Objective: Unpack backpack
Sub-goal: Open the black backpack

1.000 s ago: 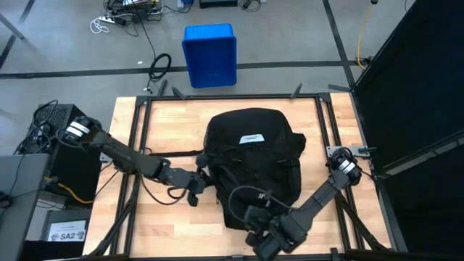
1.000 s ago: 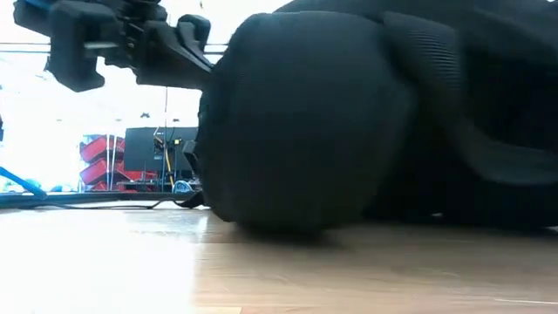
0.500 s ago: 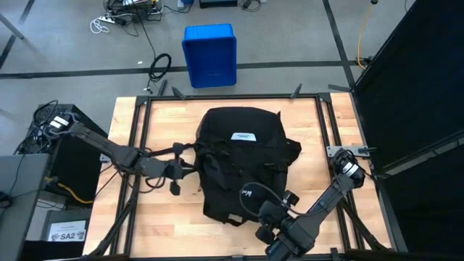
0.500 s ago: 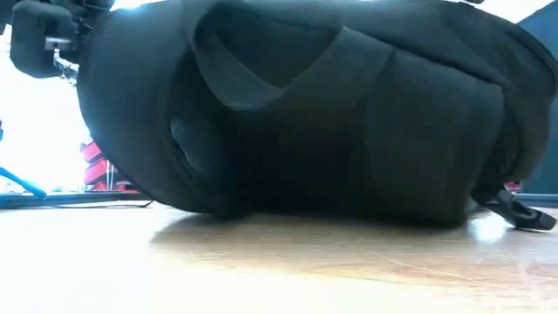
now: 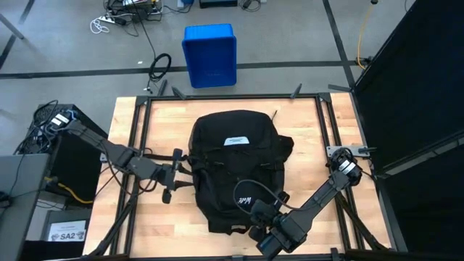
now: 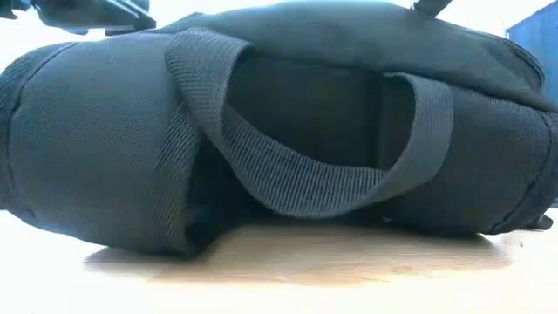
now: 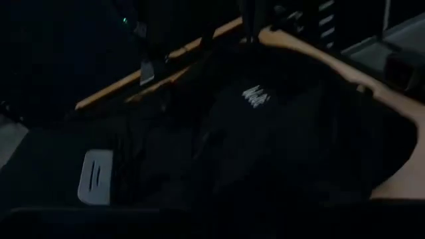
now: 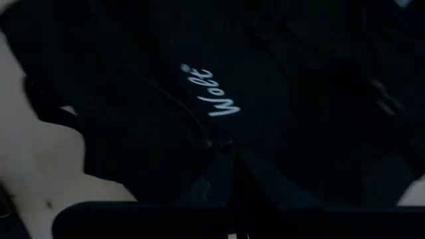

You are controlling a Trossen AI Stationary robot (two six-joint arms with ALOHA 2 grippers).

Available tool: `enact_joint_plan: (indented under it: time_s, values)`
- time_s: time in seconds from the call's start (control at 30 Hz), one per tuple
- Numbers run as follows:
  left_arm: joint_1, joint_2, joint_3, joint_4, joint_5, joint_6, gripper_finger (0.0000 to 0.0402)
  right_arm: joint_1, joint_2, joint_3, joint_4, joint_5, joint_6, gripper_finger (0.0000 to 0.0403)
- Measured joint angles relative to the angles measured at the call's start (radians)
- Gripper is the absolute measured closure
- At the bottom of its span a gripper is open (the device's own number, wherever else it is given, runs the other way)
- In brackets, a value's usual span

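Treating the backpack [image 5: 233,168] as soft, bulky cargo: black woven fabric, sags and folds, probably fairly heavy if packed, not fragile, and not slippery. It lies flat mid-tabletop [image 5: 319,145], white label [image 5: 236,141] up, webbing carry loop [image 6: 296,166] facing the low camera. Best holds look like the carry loop, straps or a zipper pull; pinching a flat panel would just bunch cloth. Left tool [image 5: 174,176] sits just beside the pack's left edge, by the side strap; its jaws stand slightly open and are still opening; cannot tell whether it has anything. Right tool [image 5: 255,212] is at the pack's near end by the lettered pocket [image 8: 211,93], jaws fully closed; whether they pinch a cord or fabric, cannot tell.
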Motion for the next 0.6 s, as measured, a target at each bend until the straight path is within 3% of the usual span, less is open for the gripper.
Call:
enact_joint_plan:
  time_s: [0.13,0.33,0.6]
  values:
    - [-0.028,0.026,0.006,0.082,0.025,-0.003,0.0233,-0.009,0.0,0.0,0.003,0.002,-0.018,0.0403]
    - [-0.045,0.237,0.021,0.194,0.051,0.003,0.0218,-0.03,0.0,0.0,0.006,0.003,-0.034,0.0403]
    - [-0.045,0.574,0.264,0.065,0.051,0.009,0.0218,-0.041,0.001,0.0,0.032,0.003,-0.065,0.0403]
